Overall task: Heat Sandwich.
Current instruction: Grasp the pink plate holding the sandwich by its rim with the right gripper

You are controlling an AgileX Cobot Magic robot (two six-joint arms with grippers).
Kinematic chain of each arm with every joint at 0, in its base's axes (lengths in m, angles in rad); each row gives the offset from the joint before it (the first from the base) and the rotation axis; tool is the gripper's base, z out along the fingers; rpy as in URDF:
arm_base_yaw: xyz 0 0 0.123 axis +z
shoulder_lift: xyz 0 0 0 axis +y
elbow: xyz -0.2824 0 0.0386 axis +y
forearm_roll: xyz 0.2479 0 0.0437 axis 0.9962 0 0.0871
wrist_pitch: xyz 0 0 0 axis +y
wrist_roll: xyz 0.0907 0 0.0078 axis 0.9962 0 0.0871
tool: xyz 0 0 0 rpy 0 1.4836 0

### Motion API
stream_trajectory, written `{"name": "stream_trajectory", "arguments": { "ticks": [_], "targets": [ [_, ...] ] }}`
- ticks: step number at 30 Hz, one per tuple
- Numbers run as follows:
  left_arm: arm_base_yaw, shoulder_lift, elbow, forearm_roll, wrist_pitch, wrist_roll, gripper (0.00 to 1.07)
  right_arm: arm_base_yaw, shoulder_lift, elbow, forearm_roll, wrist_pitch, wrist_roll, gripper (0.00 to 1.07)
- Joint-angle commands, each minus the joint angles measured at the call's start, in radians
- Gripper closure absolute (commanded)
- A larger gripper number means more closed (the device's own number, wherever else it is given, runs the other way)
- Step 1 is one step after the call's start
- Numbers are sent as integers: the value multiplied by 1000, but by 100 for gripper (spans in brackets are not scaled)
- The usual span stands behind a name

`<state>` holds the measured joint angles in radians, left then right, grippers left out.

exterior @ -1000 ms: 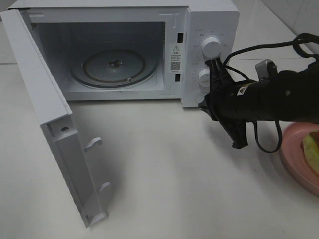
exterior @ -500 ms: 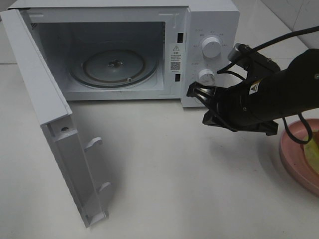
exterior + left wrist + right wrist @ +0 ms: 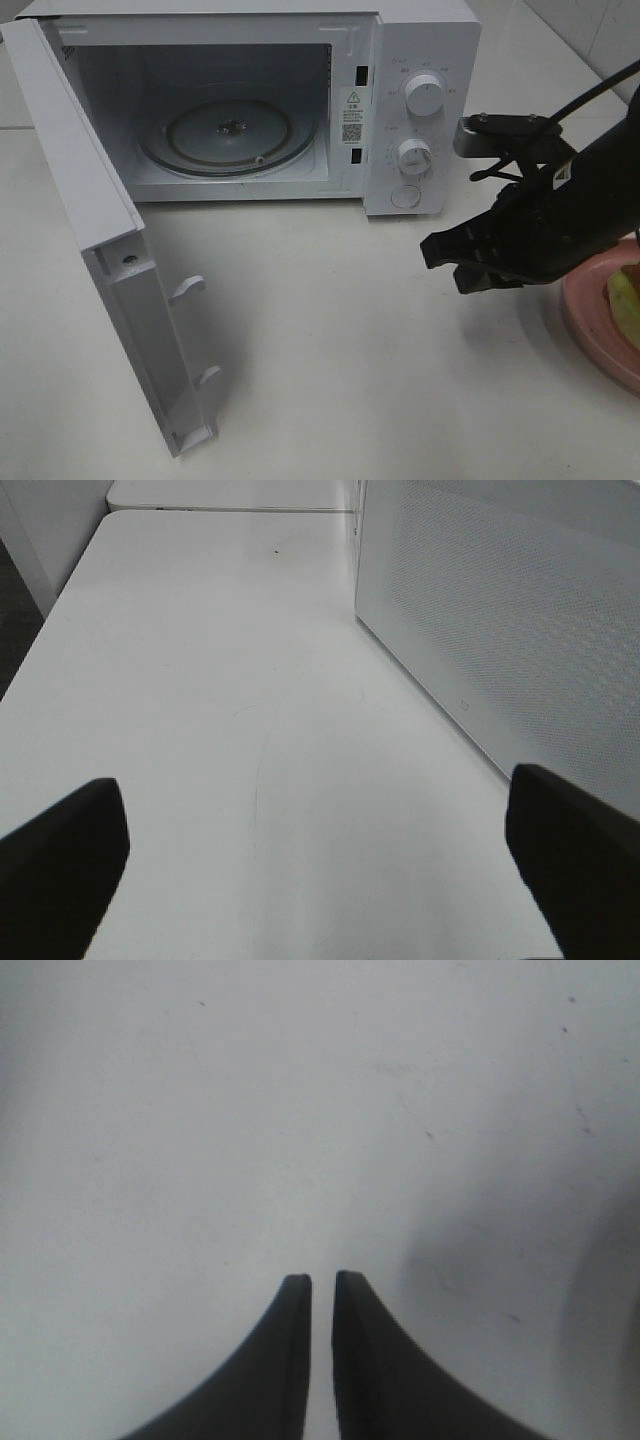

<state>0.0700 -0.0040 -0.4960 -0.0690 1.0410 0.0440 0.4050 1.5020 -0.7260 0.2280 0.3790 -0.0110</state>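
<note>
The sandwich (image 3: 626, 303), a pale yellow-green piece, lies on the pink plate (image 3: 583, 300) at the table's right edge, partly cut off by the frame. My right gripper (image 3: 446, 264) hovers over the table just left of the plate, in front of the microwave's control panel (image 3: 420, 110). Its fingertips (image 3: 321, 1285) stand a narrow slit apart with nothing between them. My left gripper (image 3: 320, 870) is wide open and empty over bare table beside the microwave's perforated wall (image 3: 500, 620). It does not show in the exterior high view.
The white microwave (image 3: 250, 100) stands at the back with its door (image 3: 100, 230) swung wide open to the left. Its glass turntable (image 3: 228, 135) is bare. The door's edge juts toward the front of the table.
My right arm has swung away from the microwave's panel, down and to the right toward the plate, turning as it went. Its jaws have parted slightly. The left gripper has not changed.
</note>
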Motion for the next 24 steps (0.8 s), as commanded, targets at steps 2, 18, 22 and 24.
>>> {"name": "stream_trajectory", "arguments": {
  "ticks": [2,18,22,24],
  "targets": [
    [-2,-26,3,-10,-5,0,10,-61,-13,-71,-115,190,-18,81],
    [-2,-26,3,-10,-5,0,10,-193,-13,-137,-163,365,-19,10],
    [-2,-26,3,-10,-5,0,10,-234,-13,-137,-175,366,-11,11],
    [-2,-26,3,-10,-5,0,10,-243,-12,-137,-177,367,-6,12]
  ]
}}
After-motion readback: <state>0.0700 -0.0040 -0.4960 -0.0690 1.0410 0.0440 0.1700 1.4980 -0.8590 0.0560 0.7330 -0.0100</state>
